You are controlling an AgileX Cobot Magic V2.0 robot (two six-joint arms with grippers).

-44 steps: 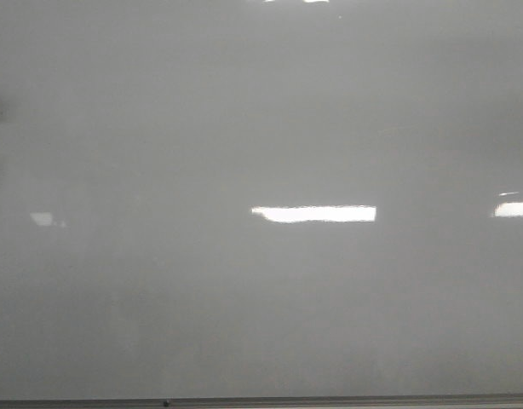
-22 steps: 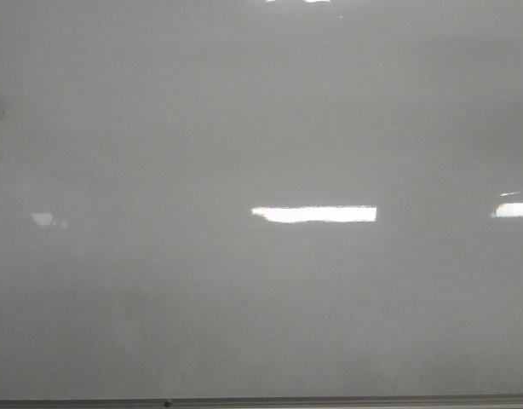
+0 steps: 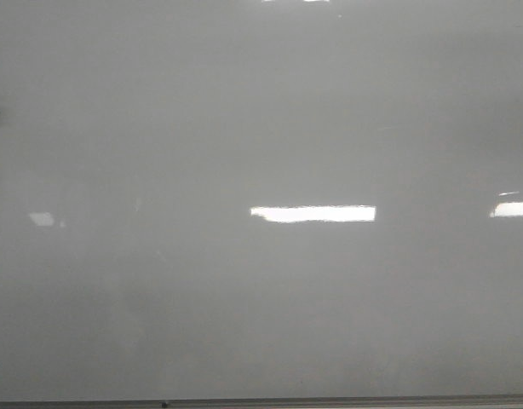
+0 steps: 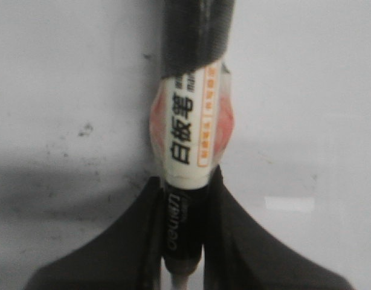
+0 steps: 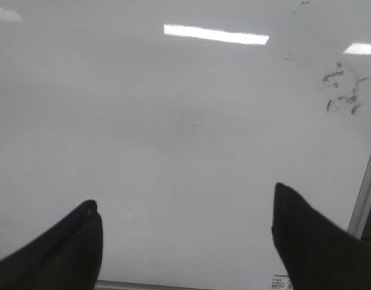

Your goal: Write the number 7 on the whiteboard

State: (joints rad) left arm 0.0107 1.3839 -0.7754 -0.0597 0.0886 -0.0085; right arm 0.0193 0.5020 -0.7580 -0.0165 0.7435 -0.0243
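Whiteboard [image 3: 261, 128] fills the front view, glossy, glare bars across the middle, thin metal edge [image 3: 330, 400] along the bottom. No drawn 7 visible on it. Left gripper [image 4: 184, 241] pinched tight on a marker [image 4: 188, 133], white label over black barrel, held close to the board. Right gripper [image 5: 185, 241] spread wide, holding nothing, facing board marked with faint black smudges [image 5: 342, 90].

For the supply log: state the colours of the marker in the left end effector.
Black body with a cream label printed in black and orange on the marker; clearest in the left wrist view.
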